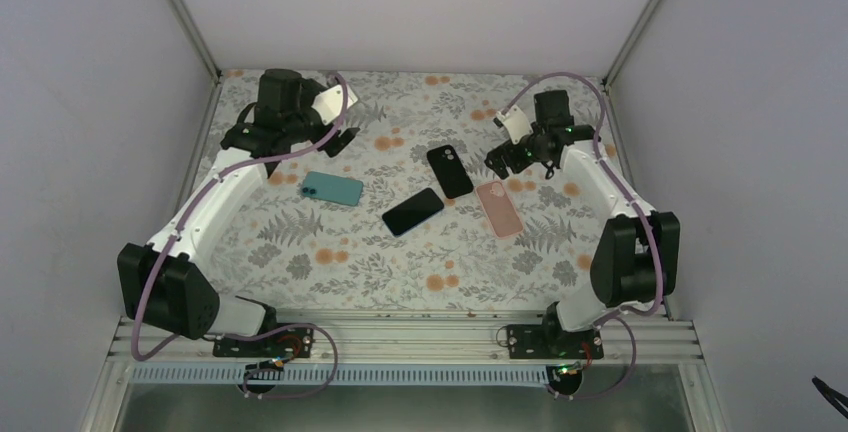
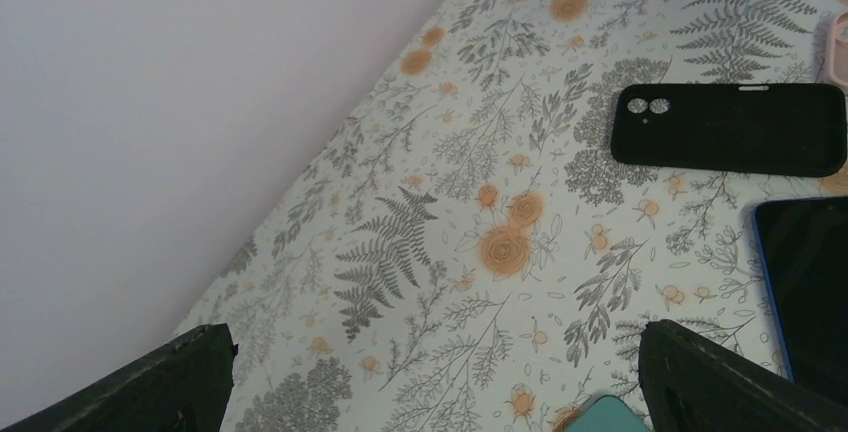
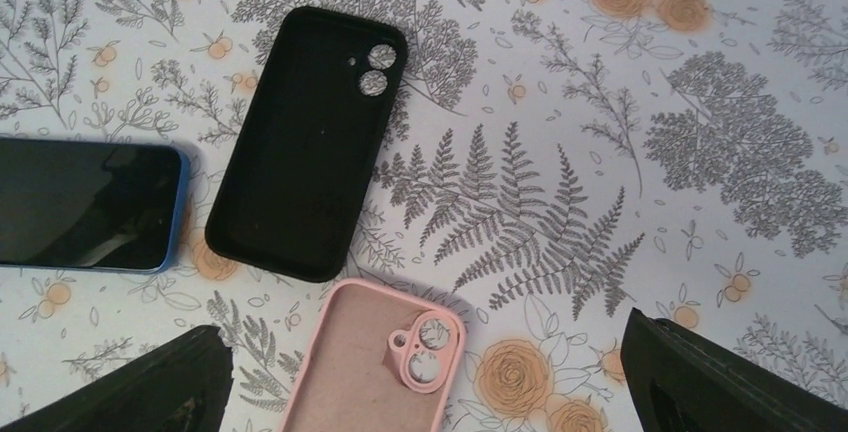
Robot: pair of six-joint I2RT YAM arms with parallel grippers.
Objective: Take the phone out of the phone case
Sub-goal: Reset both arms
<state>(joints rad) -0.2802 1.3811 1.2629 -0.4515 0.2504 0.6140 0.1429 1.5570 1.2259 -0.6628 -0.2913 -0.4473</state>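
A phone (image 1: 412,211) with a dark screen and a blue rim lies screen up mid-table; it also shows in the left wrist view (image 2: 812,292) and the right wrist view (image 3: 85,204). A teal phone case (image 1: 332,188) lies back up to its left, and I cannot tell whether it holds anything. Its corner (image 2: 605,415) shows between the left fingers. My left gripper (image 1: 338,140) hangs open above the table behind it. My right gripper (image 1: 502,160) is open over the top end of the pink case, with nothing between its fingers (image 3: 150,387).
An empty black case (image 1: 450,171) lies hollow side up behind the phone, and an empty pink case (image 1: 498,208) lies to its right. Grey walls close in the table (image 1: 400,272) on three sides; the left wall is near the left gripper.
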